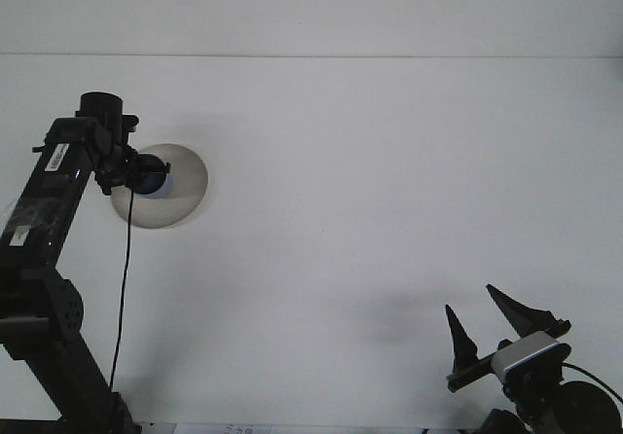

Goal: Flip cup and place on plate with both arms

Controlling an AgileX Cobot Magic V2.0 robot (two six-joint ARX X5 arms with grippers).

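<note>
White worktop [370,210] fills the front view, its far edge meeting a pale wall near the top of the frame. At upper left, the left arm [44,220] rises from the lower corner and bends over a shallow, pale plate [185,186] lying flat on the worktop. The left pincer [146,174] sits over the plate's near-left part, with a blue cup [156,183] at its tip (the cup is mostly hidden by the black hardware, so its orientation cannot be read). Whether this pincer is pinching the cup or has its fingers apart cannot be told from here. A thin black cable [122,298] hangs from the wrist down toward the arm's base.

At lower right, the right pincer [492,322] points upward, well apart from the plate and cup. Its two pointed black fingers [456,331] stand spread with bare worktop between them, pinching nothing. A small silver-grey camera block [526,356] sits just beneath them on the wrist.
</note>
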